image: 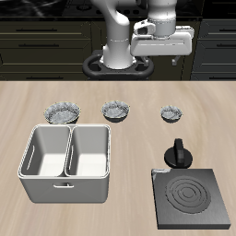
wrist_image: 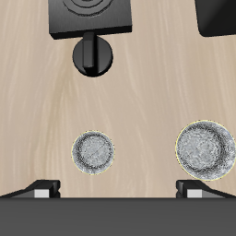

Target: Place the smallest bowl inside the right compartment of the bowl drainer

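The smallest bowl (image: 171, 113), grey-silver with a ruffled rim, stands on the table, the last of a row of three bowls. It also shows in the wrist view (wrist_image: 94, 151). The bowl drainer (image: 66, 184), a light grey tub with two deep wells, stands near the table's front edge, and both wells are empty. My gripper (image: 162, 53) hangs high above the back of the table, open and empty, well above the bowls. In the wrist view its fingertips (wrist_image: 41, 190) stand wide apart around the gripper's middle (wrist_image: 120, 190).
The mid-sized ruffled bowl (image: 117, 111) (wrist_image: 205, 147) and the widest ruffled bowl (image: 62, 112) stand in the same row. A dark square slab with rings (image: 191, 198) (wrist_image: 89, 14) lies near the front edge, with a black knob (image: 177, 155) (wrist_image: 93, 55) just behind it.
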### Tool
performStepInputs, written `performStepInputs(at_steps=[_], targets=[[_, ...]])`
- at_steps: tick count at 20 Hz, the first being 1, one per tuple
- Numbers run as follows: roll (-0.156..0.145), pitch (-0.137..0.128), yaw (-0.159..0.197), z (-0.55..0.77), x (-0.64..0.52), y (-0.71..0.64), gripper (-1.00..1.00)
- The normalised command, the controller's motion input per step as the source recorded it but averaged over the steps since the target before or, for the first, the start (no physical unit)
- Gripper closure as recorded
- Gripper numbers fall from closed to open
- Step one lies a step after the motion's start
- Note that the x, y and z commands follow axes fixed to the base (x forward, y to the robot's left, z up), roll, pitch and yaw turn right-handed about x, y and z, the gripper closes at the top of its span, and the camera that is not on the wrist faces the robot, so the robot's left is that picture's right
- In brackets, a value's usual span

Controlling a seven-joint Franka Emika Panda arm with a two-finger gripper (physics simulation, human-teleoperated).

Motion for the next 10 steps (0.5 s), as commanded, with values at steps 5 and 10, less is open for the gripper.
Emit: performStepInputs(at_steps=[5, 10], targets=[[-0.057, 0.022, -0.017, -0.27, 0.07, -0.15, -1.0], [-0.012, 0.001, -0.011, -0.22, 0.0, 0.01, -1.0]])
